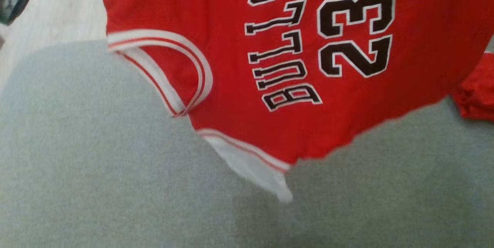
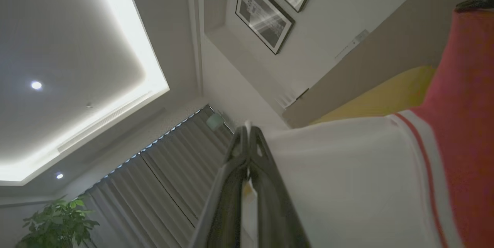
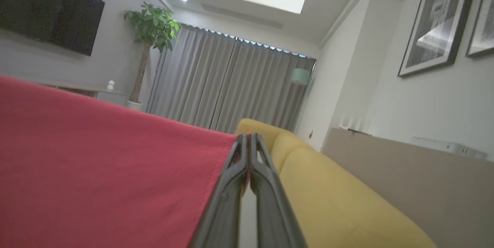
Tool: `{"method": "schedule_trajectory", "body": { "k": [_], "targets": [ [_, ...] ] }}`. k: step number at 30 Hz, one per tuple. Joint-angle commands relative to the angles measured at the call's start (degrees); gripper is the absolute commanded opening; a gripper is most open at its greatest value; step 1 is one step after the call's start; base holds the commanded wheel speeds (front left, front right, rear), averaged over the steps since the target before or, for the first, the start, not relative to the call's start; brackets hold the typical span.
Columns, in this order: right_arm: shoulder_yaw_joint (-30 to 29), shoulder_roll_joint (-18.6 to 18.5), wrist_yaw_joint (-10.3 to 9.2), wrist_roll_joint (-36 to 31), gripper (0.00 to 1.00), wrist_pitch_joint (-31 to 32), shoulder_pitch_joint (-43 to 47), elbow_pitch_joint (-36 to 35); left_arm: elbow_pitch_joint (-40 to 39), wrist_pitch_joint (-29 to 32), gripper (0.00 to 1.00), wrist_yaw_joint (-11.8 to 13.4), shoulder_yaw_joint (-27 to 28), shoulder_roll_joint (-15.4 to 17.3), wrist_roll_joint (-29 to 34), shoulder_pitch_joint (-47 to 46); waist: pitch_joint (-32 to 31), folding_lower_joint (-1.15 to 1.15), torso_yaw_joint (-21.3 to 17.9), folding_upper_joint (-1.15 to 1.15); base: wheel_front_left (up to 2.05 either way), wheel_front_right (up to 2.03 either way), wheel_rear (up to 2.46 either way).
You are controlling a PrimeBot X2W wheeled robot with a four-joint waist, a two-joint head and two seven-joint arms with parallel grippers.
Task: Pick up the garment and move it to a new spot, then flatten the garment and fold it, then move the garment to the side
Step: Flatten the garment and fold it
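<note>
My left pincer (image 2: 249, 132) clamps the jersey (image 1: 231, 47) by white trim, right pincer (image 3: 248, 138) by red hem; looks light, limp.

left gripper (image 2: 249, 134): two long dark fingers, broad at base, tapering to slim tips, pale grey band along one outer edge | right gripper (image 3: 248, 138): same dark tapered pair, grey-edged, smooth matte faces
</note>
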Motion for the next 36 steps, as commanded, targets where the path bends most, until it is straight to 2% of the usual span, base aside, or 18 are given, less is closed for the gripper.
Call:
{"method": "schedule_trajectory", "body": {
  "k": [1, 4, 6, 9, 13, 18, 23, 27, 32, 33, 36],
  "targets": [
    [-0.3, 0.9, -0.03, -0.5, 0.0, 0.8, -0.3, 0.2, 2.1, 1.3, 0.0, -1.0, 2.0, 0.5, 0.6, -5.2, 3.7, 0.0, 0.8, 0.0, 0.0, 0.0, 0.0],
    [0.2, 2.7, -0.03, -0.9, 0.0, 1.3, -2.5, 2.5, 7.4, 1.1, 0.0, -2.8, 0.5, -1.7, 2.9, -8.7, 8.1, 0.0, 1.4, 0.0, 0.0, 0.0, 0.0],
    [0.5, 3.9, -0.03, -1.4, 0.0, 0.8, -4.4, 4.2, 11.3, 0.0, 0.0, -3.1, -0.2, -3.1, 4.6, -10.9, 11.0, 0.0, 1.4, 0.0, 0.0, 0.0, 0.0],
    [0.5, 5.4, -0.03, -2.9, 0.0, -1.3, -8.0, 7.1, 16.4, -2.5, 0.0, -1.7, 0.1, -5.6, 6.9, -15.1, 14.7, 0.0, 1.6, 0.0, 0.0, 0.0, 0.0],
    [-1.2, 6.1, -0.03, -7.4, 0.0, -5.0, -14.1, 10.7, 20.5, -5.8, 0.0, 2.1, 3.3, -8.9, 8.5, -21.2, 18.6, 0.0, 2.3, 0.0, 0.0, 0.0, 0.0],
    [-5.0, 5.9, -0.03, -15.5, 0.0, -6.9, -18.1, 12.4, 19.7, -6.6, 0.0, 1.6, 5.2, -10.8, 9.9, -23.5, 23.0, 0.0, 3.4, 0.0, 0.0, 0.0, 0.0],
    [-9.4, 6.3, -0.03, -19.3, 0.0, -7.0, -14.1, 12.7, 13.1, -6.6, 0.0, 1.5, 5.7, -10.0, 11.8, -16.5, 27.1, 0.0, 4.9, 0.0, 0.0, 0.0, 0.0],
    [-12.1, 7.2, -0.03, -20.6, 0.0, -7.0, -8.4, 14.3, 7.8, -6.6, 0.0, 2.6, 6.1, -9.0, 13.0, -7.8, 28.3, 0.0, 5.7, 0.0, 0.0, 0.0, 0.0],
    [-15.3, 8.7, -0.03, -20.3, 0.0, -7.0, 0.9, 14.7, 0.7, -6.6, 0.0, 5.1, 6.3, -7.6, 14.6, 5.2, 26.2, 0.0, 5.9, 0.0, 0.0, 0.0, 0.0],
    [-15.3, 8.7, -0.03, -20.3, 0.0, -7.0, 0.9, 14.7, 0.7, -6.6, 0.0, 5.1, 6.3, -7.6, 14.6, 5.2, 26.2, 0.0, 5.9, 0.0, 0.0, 0.0, 0.0],
    [-16.9, 9.5, -0.03, -20.0, 0.0, -7.0, 7.7, 13.0, -3.5, -6.6, 0.0, 6.7, 5.6, -5.4, 15.6, 14.0, 23.4, 0.0, 4.9, 0.0, 0.0, 0.0, 0.0]
  ]
}}
